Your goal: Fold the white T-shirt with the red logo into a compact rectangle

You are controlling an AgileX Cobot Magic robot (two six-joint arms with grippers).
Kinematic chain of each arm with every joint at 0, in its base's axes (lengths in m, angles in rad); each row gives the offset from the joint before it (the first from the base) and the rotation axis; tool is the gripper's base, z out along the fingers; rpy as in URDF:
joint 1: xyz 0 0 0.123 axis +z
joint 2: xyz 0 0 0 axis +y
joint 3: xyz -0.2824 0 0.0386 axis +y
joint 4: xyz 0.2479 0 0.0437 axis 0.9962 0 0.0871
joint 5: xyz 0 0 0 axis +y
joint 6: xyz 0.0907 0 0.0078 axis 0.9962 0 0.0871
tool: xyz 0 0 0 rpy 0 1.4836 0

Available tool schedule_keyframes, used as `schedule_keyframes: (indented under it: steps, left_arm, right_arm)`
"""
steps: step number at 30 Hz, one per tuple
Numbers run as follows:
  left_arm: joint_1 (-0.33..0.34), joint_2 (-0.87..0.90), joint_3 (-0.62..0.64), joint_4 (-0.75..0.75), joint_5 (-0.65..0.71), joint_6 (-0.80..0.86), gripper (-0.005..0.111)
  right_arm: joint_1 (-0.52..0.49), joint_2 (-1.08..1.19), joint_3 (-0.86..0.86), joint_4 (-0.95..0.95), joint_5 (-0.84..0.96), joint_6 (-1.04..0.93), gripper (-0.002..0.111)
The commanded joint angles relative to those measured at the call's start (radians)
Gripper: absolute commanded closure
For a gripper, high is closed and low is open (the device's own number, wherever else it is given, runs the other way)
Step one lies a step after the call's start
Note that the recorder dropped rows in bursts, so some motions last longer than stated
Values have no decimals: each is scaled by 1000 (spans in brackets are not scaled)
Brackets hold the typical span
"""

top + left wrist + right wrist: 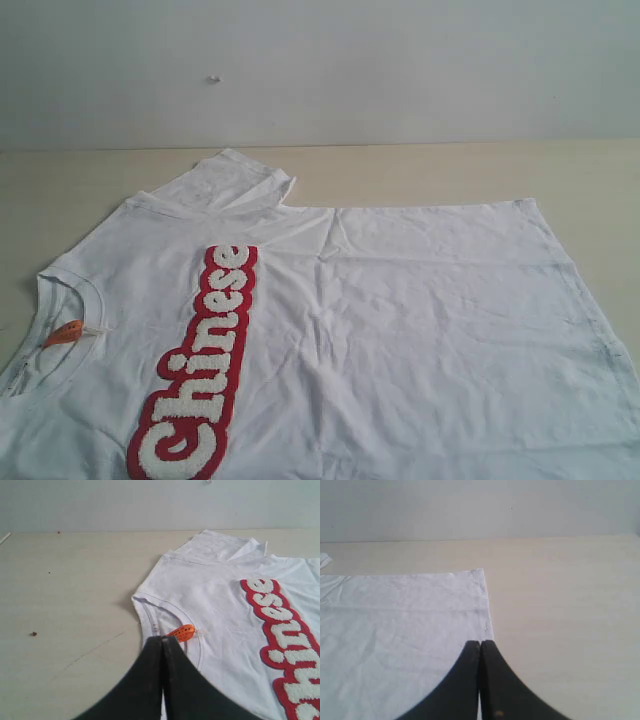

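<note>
The white T-shirt (pixel 400 330) lies flat on the table, front side up, with its collar (pixel 60 290) to the left and its hem to the right. The red logo (pixel 200 370) runs across the chest. The far sleeve (pixel 235 180) is spread out. Neither gripper appears in the exterior view. My left gripper (pixel 162 639) is shut, its tips just beside the orange neck tag (pixel 181 632) at the collar, with no cloth seen between the jaws. My right gripper (pixel 480 642) is shut, over the hem edge (pixel 487 610) near the shirt's far corner.
The pale wooden table (pixel 450 170) extends beyond the shirt on the far side and ends at a plain white wall (pixel 400 60). A small dark speck (pixel 34 633) lies on the bare table (pixel 65 605) left of the collar.
</note>
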Motion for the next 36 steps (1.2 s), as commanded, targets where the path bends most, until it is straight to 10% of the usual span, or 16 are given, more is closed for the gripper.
schedule_keyframes:
  steps: [1,22,36]
  left_arm:
    - [2,-5,3,-9,-13,-7,107]
    - [2,-5,3,-38,-29,-8,107]
    - [2,-5,3,-145,-329,-12,107]
  right_arm:
    - [-4,-8,4,1,-18,-7,108]
    - [-4,-8,4,1,-18,-7,108]
    - [-4,-8,4,1,-18,-7,108]
